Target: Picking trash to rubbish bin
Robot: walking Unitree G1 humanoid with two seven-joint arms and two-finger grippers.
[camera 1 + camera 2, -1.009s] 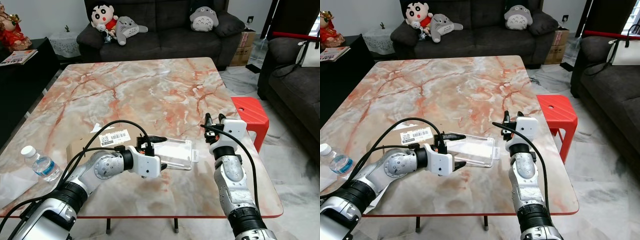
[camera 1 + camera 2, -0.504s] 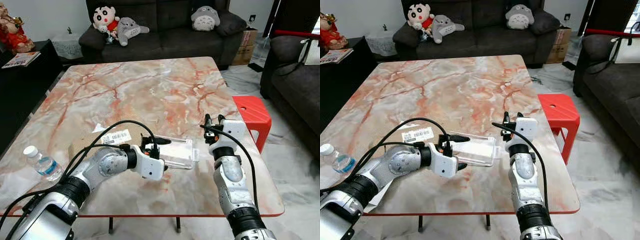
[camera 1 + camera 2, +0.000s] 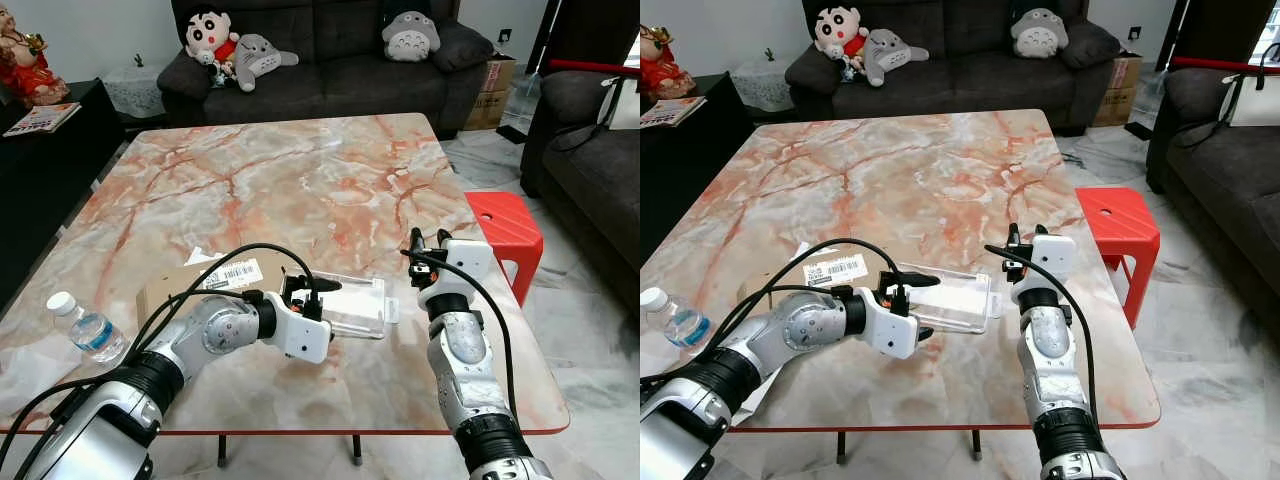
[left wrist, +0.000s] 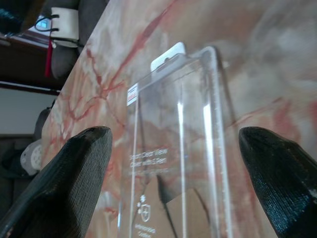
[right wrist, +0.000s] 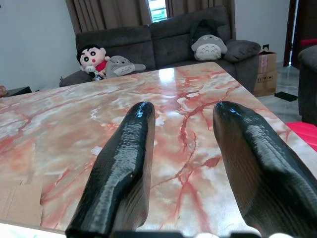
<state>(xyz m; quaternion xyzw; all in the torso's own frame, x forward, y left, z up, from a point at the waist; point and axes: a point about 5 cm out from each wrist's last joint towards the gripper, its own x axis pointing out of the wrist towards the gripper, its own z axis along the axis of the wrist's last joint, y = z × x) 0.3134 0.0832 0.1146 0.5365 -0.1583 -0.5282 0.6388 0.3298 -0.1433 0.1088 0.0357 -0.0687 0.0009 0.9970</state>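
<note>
Jaws of the left gripper stand spread wide on either side of the clear plastic package and do not yet touch it; those of the right gripper are parted too, holding nothing, raised just beside the package's far end. The package lies flat on the marble desk near its front edge, between the two grippers, with the cardboard sheet just beyond its other end and the water bottle well past that.

Procedure, as judged from this position:
- Centre the left gripper over the package's width before closing.
- Close gently — thin clear plastic will probably flex and may slide on the smooth marble.
- Lift only once both fingers bear firmly — keep the package level.

No rubbish bin can be located from here.
</note>
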